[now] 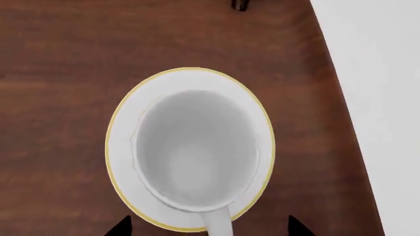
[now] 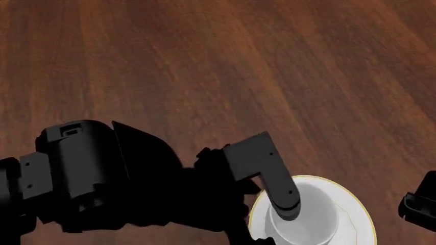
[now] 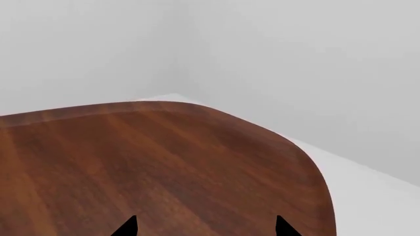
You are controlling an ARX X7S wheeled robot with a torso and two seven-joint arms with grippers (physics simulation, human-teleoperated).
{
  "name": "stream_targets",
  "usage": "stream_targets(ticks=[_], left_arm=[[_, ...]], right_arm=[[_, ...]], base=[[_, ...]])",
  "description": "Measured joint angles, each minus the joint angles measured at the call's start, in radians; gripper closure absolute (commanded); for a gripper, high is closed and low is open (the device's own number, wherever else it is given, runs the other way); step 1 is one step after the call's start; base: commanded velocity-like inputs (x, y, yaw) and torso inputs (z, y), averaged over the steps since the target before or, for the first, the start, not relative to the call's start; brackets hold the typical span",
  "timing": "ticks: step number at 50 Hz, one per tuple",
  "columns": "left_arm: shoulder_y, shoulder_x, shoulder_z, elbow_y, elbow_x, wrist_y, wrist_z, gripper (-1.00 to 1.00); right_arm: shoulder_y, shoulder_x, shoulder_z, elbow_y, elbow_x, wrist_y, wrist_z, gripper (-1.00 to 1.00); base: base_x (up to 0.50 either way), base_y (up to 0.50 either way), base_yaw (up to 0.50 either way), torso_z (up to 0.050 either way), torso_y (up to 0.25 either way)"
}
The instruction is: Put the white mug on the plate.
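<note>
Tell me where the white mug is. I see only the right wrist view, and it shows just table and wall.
Observer: In the left wrist view, the white mug stands on the plate, inside its gold rim.
Operator: Is the left claw gripping it?
Observer: No. The left claw is open, with its tips wide apart on either side of the handle and touching nothing.
Operator: Where is the left arm?
Observer: In the head view, the left arm reaches over the mug and covers part of it.
</note>
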Motion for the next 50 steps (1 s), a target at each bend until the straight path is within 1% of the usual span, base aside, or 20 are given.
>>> stream_targets(ticks=[10,22,34,50], left_arm=[[-0.05,-0.069,-0.023,0.142,-0.029,-0.029,-0.061,-1.0],[-0.108,-0.153,-0.054,0.276,-0.061,-0.055,-0.104,-1.0],[-0.133,-0.283,-0.091,0.408,-0.088,-0.054,-0.144,-1.0],[-0.118,-0.448,-0.112,0.519,-0.089,-0.038,-0.199,-1.0]], right_arm=[[0.014,-0.002,-0.013,0.004,-0.035,0.004,-0.024,-1.0],[0.031,-0.001,-0.03,0.009,-0.063,0.011,-0.042,-1.0],[0.042,-0.001,-0.041,0.013,-0.083,0.014,-0.057,-1.0],[0.048,-0.001,-0.05,0.021,-0.098,0.012,-0.067,-1.0]], base=[[0.0,0.0,0.0,0.0,0.0],[0.0,0.0,0.0,0.0,0.0],[0.0,0.0,0.0,0.0,0.0],[0.0,0.0,0.0,0.0,0.0]])
